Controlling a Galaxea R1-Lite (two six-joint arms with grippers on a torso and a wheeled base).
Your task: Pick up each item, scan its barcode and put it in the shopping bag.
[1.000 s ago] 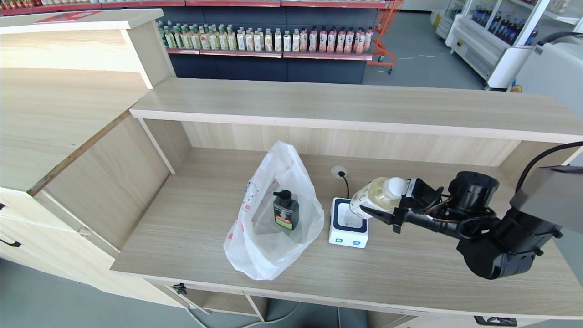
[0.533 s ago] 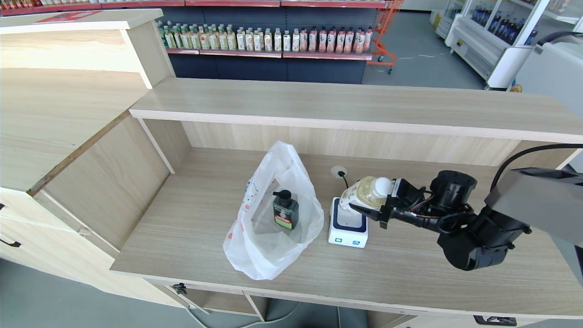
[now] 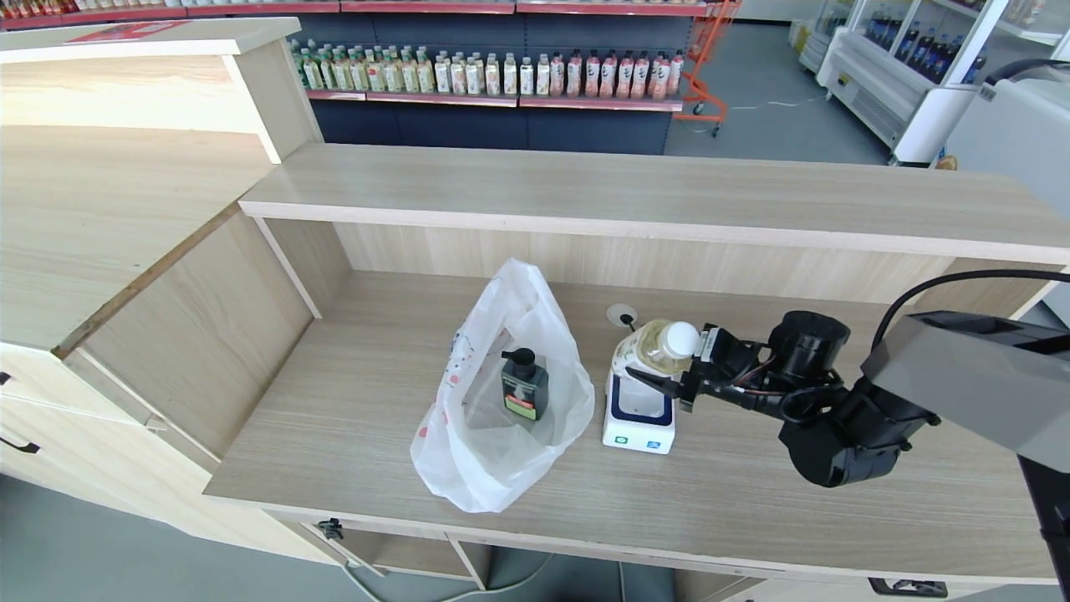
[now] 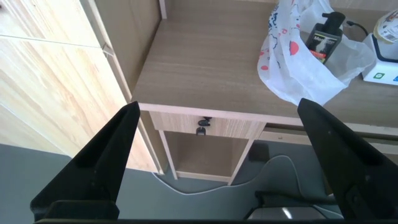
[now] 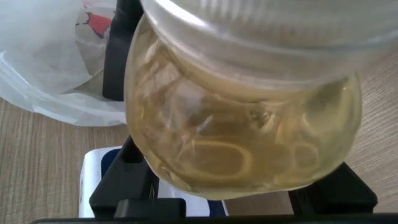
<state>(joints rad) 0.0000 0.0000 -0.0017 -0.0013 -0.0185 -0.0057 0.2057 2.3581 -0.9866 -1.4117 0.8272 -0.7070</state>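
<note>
Fingers of the right gripper (image 3: 660,368) closed on a bottle (image 3: 645,349) of pale yellow drink, near its white cap; holds it tilted directly above the scanner (image 3: 639,420), lower end toward the scanning window, apparently not touching; close up in the right wrist view, a rounded clear body with liquid inside. Left gripper (image 4: 224,149) spread wide and empty, well apart from the scanner, out past the front edge of the counter (image 3: 752,502). Just beside the scanner, on its left: the shopping bag (image 3: 468,451), mouth open, with a dark pump bottle (image 3: 525,386) inside. Likely risks: no read with the barcode turned away from the window; slipping or swivelling, given a grip at one end of a smooth round body; snagging the limp bag rim on the way in.
</note>
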